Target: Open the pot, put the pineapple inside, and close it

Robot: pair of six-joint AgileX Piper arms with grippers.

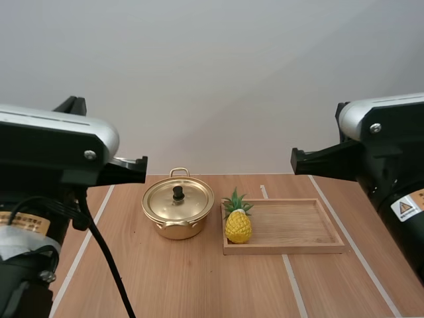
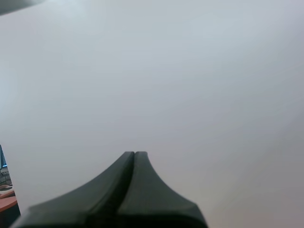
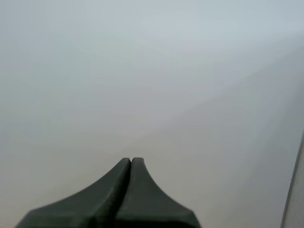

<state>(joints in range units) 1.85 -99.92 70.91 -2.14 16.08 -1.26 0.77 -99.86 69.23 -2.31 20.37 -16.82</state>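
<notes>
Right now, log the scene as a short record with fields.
pot: on the table, left of the tray
lid: on the pot
pineapple: upright at the tray's left end, beside the pot
left gripper: shut, empty, raised
right gripper: shut, empty, raised
progress: pot not yet opened

Probably a lab: taped table [image 1: 199, 285], bare wall [image 1: 212, 73].

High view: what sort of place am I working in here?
Probably a lab test bench, not a kitchen: a wooden table marked with white tape lines, holding staged props, a lidded pot and a pineapple on a wooden tray.
</notes>
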